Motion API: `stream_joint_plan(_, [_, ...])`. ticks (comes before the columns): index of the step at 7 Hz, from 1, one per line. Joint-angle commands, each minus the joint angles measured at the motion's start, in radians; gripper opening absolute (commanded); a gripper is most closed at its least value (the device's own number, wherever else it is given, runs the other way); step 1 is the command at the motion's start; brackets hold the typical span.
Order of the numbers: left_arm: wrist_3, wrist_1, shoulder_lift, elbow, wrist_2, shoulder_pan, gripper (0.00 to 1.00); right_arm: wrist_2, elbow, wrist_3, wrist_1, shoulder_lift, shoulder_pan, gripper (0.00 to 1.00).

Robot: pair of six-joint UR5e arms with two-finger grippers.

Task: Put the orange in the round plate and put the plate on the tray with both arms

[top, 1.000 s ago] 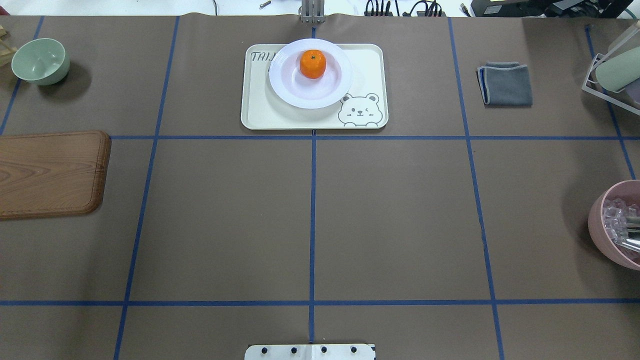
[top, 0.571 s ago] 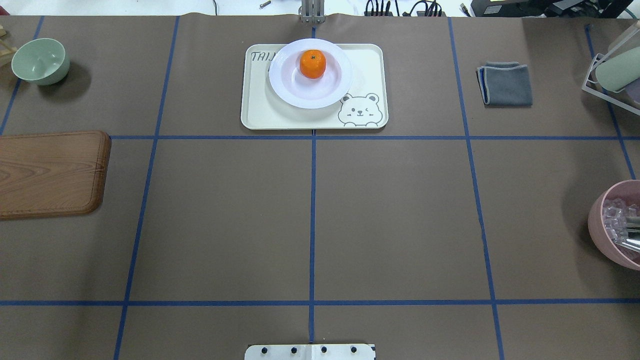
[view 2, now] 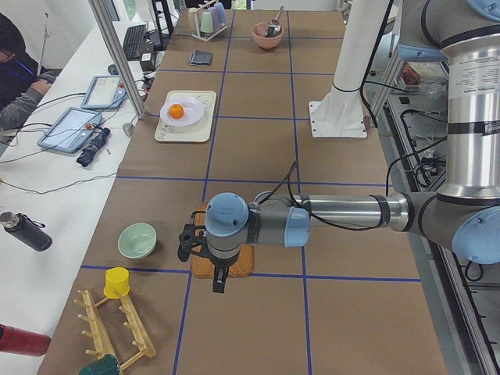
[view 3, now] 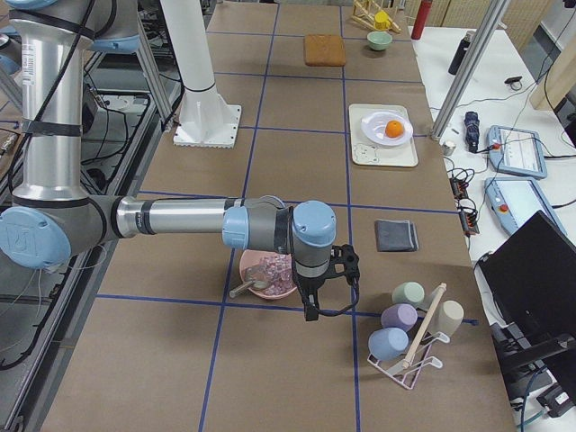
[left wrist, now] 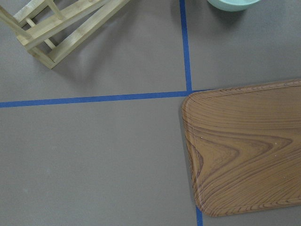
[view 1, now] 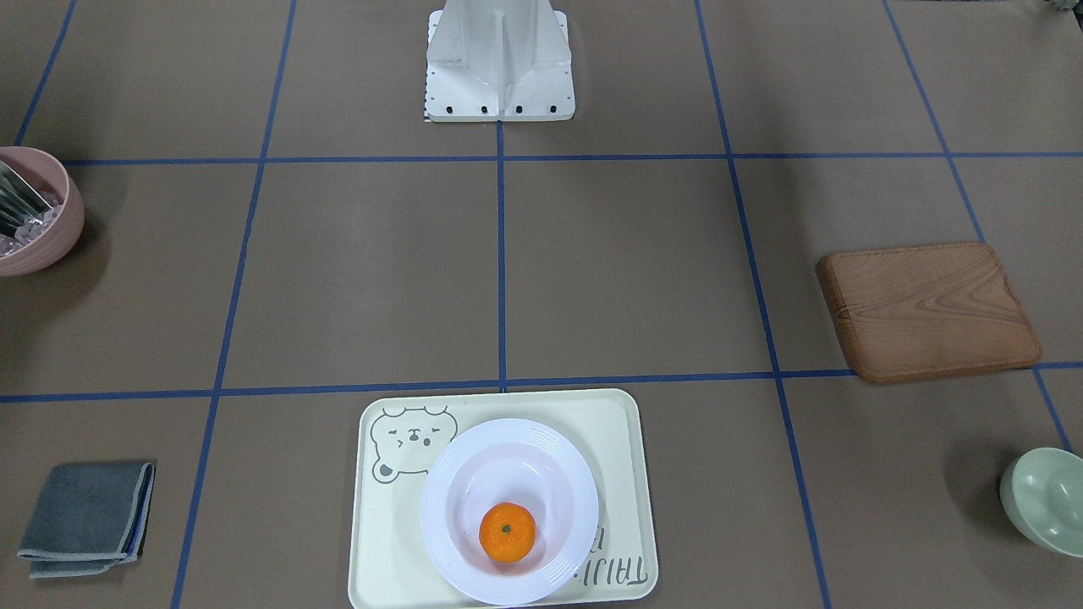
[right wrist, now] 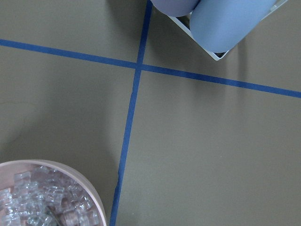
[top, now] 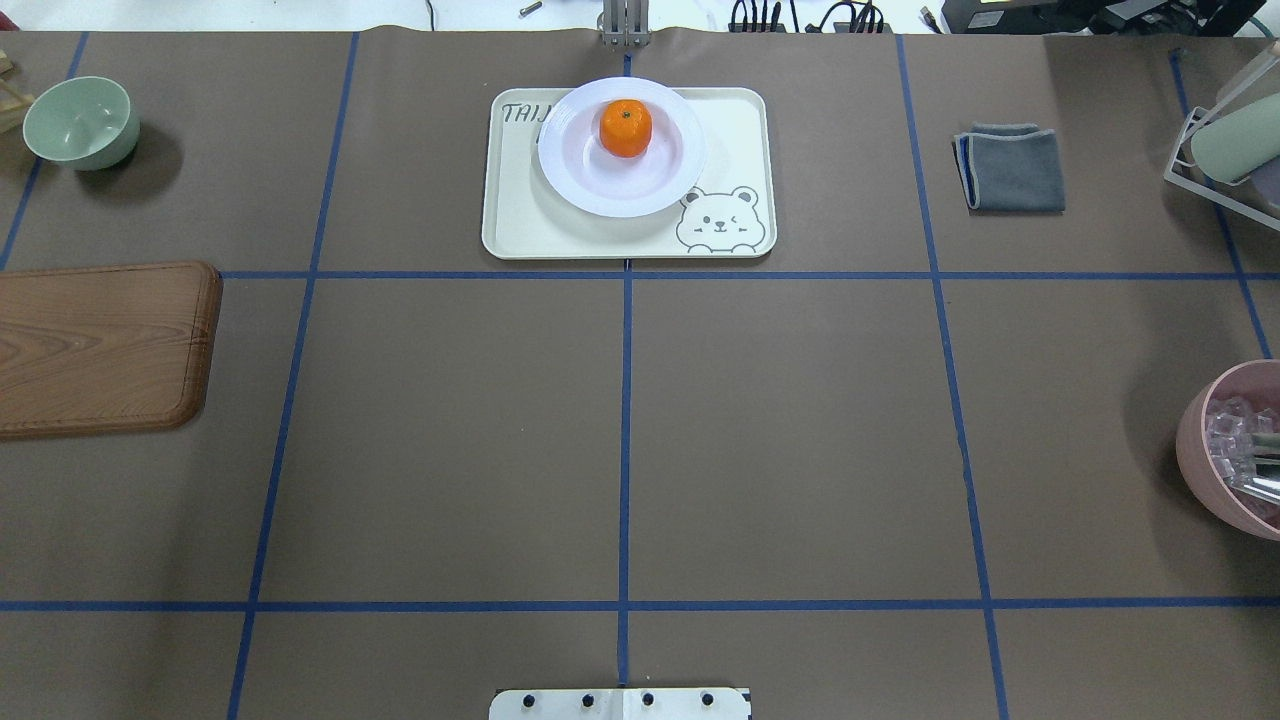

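Nothing is found to have changed over the last second: the orange (top: 625,128), the round plate (top: 590,195) and the tray (top: 520,235) are seen in exactly the same places as before. The orange lies in the hollow of the plate, and the plate rests on the tray, where part of the lettering is covered by it. From this it is judged that both parts of the task are already done and nothing is left to be moved.

The left arm (view 2: 344,211) and the right arm (view 3: 180,218) are held out at opposite ends of the desk (top: 450,450), so the tray is well apart from both pairs of jaws. Both pairs of jaws are wide open (they show only in the side views). No thing of the task is held in them.

Below the left jaws a corner of the wooden board (left wrist: 244,150) is seen, with the green bowl (top: 80,122) near it. Below the right jaws the pink bowl (right wrist: 47,197), filled with clear cubes, is seen.

The desk is covered with brown paper and divided by blue tape lines. A folded grey cloth (top: 1012,170) lies far from either jaws. Beside the desk a second, white desk (view 2: 47,203) with tablets (view 2: 69,129) is placed, and a person (view 2: 23,86) is seated there.
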Motion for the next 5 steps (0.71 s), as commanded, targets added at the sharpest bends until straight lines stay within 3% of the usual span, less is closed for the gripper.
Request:
stream_joint_plan(1, [0.001, 0.001, 0.000, 0.001, 0.001, 0.000, 0.98, 0.002, 0.010, 0.000, 0.000, 0.000, 0.000, 1.00])
stream_joint_plan(5, [0.006, -0.001, 0.000, 0.010, 0.004, 0.000, 0.98, 0.011, 0.014, 0.000, 0.000, 0.000, 0.000, 1.00])
